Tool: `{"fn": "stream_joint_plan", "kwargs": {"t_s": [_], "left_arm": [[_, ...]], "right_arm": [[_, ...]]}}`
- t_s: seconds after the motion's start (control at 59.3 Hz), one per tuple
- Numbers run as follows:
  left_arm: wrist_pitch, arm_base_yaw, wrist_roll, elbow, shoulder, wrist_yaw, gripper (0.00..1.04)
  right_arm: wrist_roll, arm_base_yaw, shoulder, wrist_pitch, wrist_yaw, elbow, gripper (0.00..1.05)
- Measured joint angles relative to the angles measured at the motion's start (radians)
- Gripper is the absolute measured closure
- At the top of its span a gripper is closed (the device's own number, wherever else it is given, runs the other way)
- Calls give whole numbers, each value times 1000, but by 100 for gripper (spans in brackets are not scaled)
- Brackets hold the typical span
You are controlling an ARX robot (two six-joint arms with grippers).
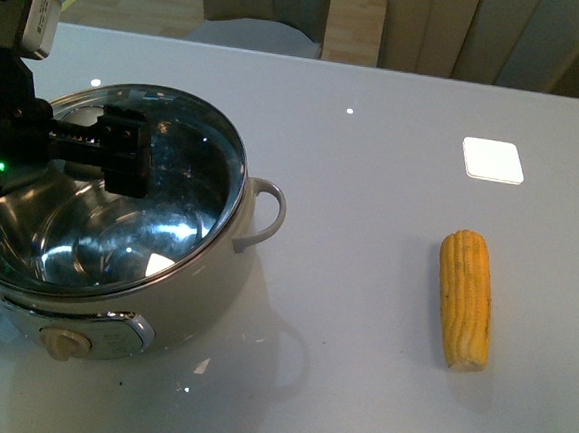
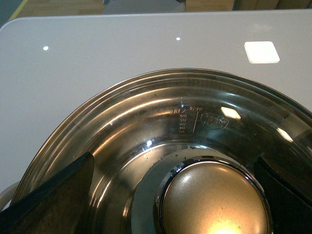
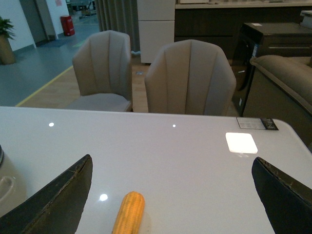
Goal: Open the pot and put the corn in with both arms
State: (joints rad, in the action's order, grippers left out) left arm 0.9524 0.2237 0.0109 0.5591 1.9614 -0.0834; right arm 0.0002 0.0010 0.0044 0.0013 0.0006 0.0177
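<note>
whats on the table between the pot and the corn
Nothing. In the front view the stretch of table between the pot and the corn is bare, with only faint reflections on it.

The left arm (image 1: 4, 144) is black and blocky, topped by a grey box-shaped housing (image 1: 20, 5) with a small dark round spot on its face, and a tiny green light (image 1: 0, 167) glows on its side. The left gripper (image 1: 124, 153) is matte black, built of ribbed, square-edged blocks. The right gripper's fingers (image 3: 58, 200) are dark wedge-shaped plates with pale, scuffed edges.
</note>
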Motion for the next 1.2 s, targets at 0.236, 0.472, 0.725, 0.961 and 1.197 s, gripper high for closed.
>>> {"fn": "stream_joint_plan", "kwargs": {"t_s": [0.236,0.472,0.725,0.961,1.197], "left_arm": [[14,18,-5,7,19,0,34],[28,37,-16,11,33,-24,61],[36,45,-21,13,38,-37,61],[2,49,-21,18,17,-48,61],[-81,50,-11,39,-31,-48,61]], "right_arm": [[0,0,0,0,0,0,9],[0,0,0,0,0,0,9],[0,0,0,0,0,0,9],[0,0,0,0,0,0,9],[0,0,0,0,0,0,9]]}}
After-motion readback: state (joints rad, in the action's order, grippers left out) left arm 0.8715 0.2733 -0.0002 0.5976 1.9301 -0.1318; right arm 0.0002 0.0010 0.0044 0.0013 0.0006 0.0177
